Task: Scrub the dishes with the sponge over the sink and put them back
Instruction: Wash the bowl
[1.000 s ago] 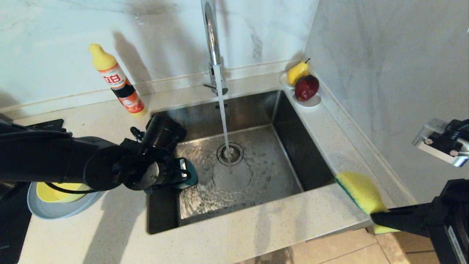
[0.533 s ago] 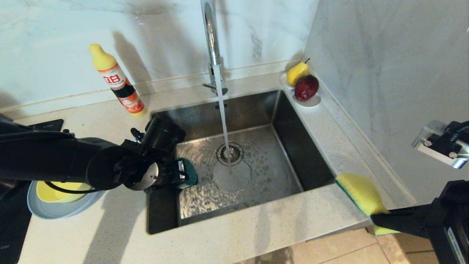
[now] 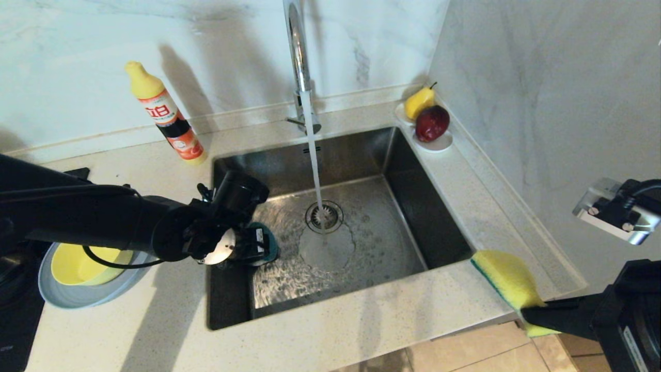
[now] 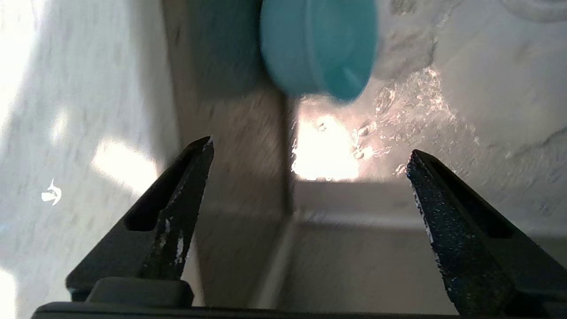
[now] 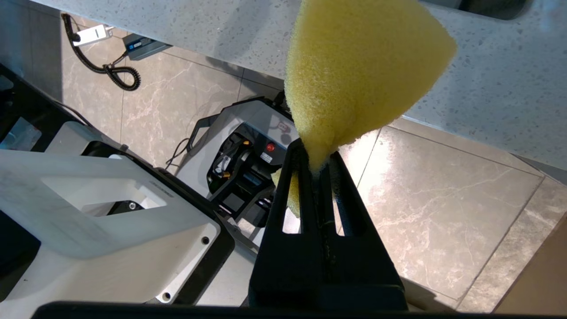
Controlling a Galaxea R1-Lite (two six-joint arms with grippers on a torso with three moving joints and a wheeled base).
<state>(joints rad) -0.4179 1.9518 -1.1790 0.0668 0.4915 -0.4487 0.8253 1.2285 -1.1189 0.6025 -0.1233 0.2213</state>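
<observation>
Hanging spread wide and empty over the sink's (image 3: 423, 217) near-left side, the left gripper (image 4: 310, 164) has the teal bowl (image 4: 319, 48) just beyond its fingertips, apart. The right gripper (image 5: 316, 159) pinches the sponge (image 5: 354, 75), past the counter (image 3: 361, 320) corner.

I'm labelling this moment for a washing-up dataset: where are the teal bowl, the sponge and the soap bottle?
teal bowl (image 4: 316, 46): left wrist view, on its underside.
sponge (image 3: 508, 276): head view, middle of its yellow face.
soap bottle (image 3: 168, 121): head view, on its label.
</observation>
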